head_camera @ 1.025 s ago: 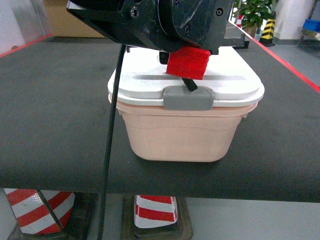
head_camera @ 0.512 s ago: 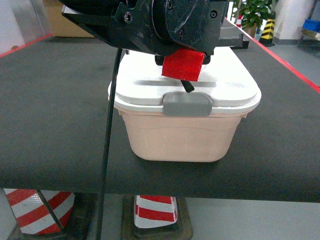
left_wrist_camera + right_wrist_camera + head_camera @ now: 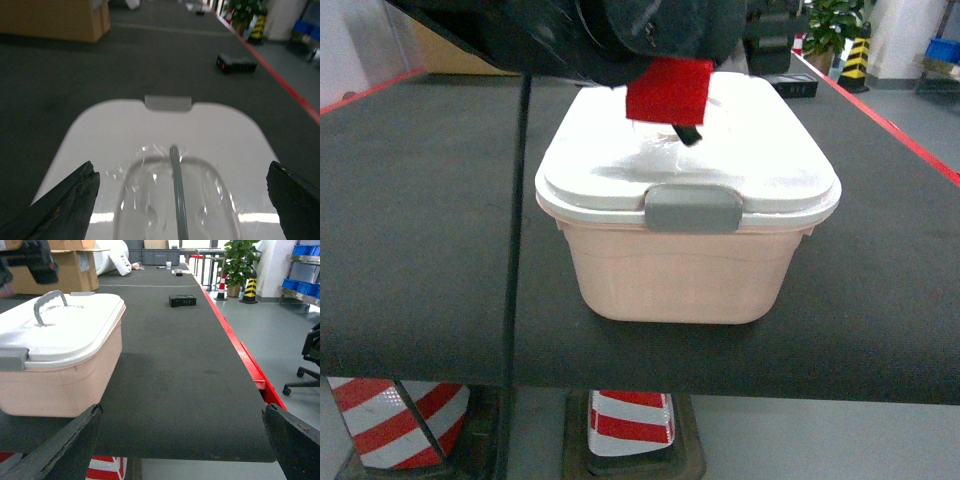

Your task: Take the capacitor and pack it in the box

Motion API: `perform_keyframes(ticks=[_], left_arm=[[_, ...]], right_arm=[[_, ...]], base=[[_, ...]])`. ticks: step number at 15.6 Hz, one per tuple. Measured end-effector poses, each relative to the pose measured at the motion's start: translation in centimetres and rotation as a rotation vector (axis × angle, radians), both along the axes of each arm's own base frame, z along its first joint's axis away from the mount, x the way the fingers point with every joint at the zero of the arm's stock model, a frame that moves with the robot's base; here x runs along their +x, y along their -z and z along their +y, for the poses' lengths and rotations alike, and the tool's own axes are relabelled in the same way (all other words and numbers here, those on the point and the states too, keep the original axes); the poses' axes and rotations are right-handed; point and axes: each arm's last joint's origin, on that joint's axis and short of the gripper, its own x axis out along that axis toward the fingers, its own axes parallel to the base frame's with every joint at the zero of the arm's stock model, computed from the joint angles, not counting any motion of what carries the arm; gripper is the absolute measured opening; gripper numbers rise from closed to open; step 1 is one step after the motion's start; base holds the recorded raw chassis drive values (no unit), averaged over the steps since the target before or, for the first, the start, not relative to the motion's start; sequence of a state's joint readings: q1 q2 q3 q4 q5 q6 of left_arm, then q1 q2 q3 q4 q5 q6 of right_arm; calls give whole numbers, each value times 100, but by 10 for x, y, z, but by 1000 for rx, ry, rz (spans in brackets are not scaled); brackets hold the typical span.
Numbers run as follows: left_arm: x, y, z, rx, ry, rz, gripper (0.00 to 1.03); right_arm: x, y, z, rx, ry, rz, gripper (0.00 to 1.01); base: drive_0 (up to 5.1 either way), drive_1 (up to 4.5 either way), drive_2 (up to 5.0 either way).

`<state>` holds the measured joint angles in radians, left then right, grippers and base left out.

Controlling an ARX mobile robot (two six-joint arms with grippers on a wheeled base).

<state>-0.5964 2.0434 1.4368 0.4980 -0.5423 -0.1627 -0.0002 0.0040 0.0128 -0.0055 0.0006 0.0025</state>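
Observation:
The box [image 3: 680, 270] is a pale pink tub standing on the black table [image 3: 420, 250], closed by its white lid [image 3: 740, 165] with the grey latch [image 3: 692, 208] facing me. Its grey handle [image 3: 49, 302] stands upright on the lid. My left gripper [image 3: 180, 200] hovers open just above the lid, its dark fingers [image 3: 65, 205] spread wide on either side of the handle [image 3: 175, 185], holding nothing. My right gripper [image 3: 175, 445] is open and empty, held up in front of the table's near edge to the right of the box [image 3: 60, 365]. The capacitor is out of view.
A small black device [image 3: 182, 300] lies farther along the table near its red edge [image 3: 240, 350]. A brown cardboard carton [image 3: 55, 20] stands at the far left. Striped cones [image 3: 630, 420] stand under the table. An office chair [image 3: 310, 360] stands on the floor at right.
My left arm has risen above the lid. The lid, slightly raised a second ago, now sits flat on the tub.

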Motion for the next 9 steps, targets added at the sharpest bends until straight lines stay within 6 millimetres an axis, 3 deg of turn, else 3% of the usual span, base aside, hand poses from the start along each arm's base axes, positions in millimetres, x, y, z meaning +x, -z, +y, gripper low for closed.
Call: perform_keyframes(ticks=[2, 4, 7, 9], left_arm=[[-12, -37, 20, -47, 8, -140, 98], [-22, -44, 45, -14, -12, -186, 98], [-50, -44, 114, 104, -100, -259, 98], [-84, -54, 163, 135, -174, -309, 98]], right_arm=[[0, 0, 0, 0, 0, 0, 98], [0, 0, 0, 0, 0, 0, 98], [0, 0, 0, 0, 0, 0, 98], [0, 0, 0, 0, 0, 0, 98]], base=[[0, 0, 0], [0, 0, 0], [0, 0, 0], [0, 0, 0]])
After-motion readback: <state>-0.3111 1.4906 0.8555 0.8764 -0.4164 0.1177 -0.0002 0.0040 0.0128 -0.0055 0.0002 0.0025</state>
